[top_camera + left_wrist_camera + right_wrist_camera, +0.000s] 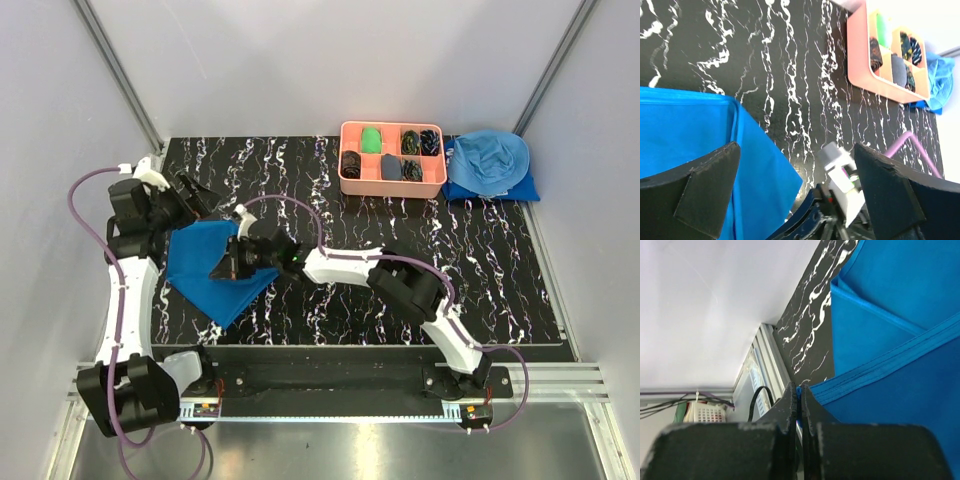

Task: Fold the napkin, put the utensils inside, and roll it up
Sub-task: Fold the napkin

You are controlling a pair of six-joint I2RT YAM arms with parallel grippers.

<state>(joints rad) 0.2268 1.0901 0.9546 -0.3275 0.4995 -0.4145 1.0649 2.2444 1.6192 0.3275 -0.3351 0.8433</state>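
The royal-blue napkin (pixel 200 268) lies partly folded on the left of the black marbled table (pixel 400 240). My right gripper (pixel 220 270) reaches across and is shut on the napkin's hemmed edge, holding it lifted; in the right wrist view the jaws (pixel 800 396) pinch the hem, with the napkin (pixel 890 340) spread beyond. My left gripper (pixel 195 193) is open and empty, above the napkin's far left corner. In the left wrist view its gap (pixel 797 192) frames the napkin (pixel 685 130) and the right arm's wrist (pixel 840 172). The fork and spoon are out of view.
A pink compartment tray (pixel 346 186) with small rolled items stands at the back right, also in the left wrist view (pixel 860 65). A sky-blue cloth heap (pixel 487 165) lies right of it. Grey walls enclose the table; a metal rail (pixel 765 365) runs along its edge.
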